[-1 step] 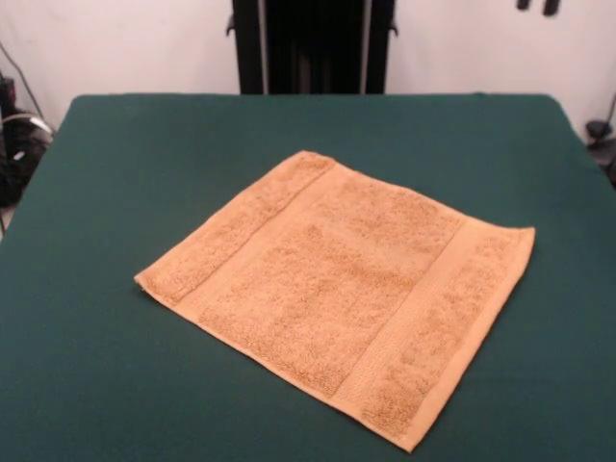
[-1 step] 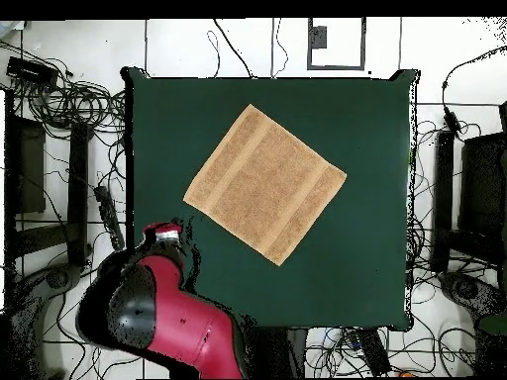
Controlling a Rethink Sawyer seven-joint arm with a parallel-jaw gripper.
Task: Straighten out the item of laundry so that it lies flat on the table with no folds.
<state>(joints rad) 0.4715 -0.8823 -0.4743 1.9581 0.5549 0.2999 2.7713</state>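
Towel (image 1: 342, 289) looks flat on table (image 1: 115, 192), no folds; gripper (image 1: 537, 6) state unclear; I keep arm clear.

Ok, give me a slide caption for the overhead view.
Orange towel lying flat and unfolded, turned diagonally on the green table, robot arm reaching in over the table's edge.

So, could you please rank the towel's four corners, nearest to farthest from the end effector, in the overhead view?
1. Left corner, on the end effector's side.
2. Bottom corner.
3. Top corner.
4. Right corner, farthest.
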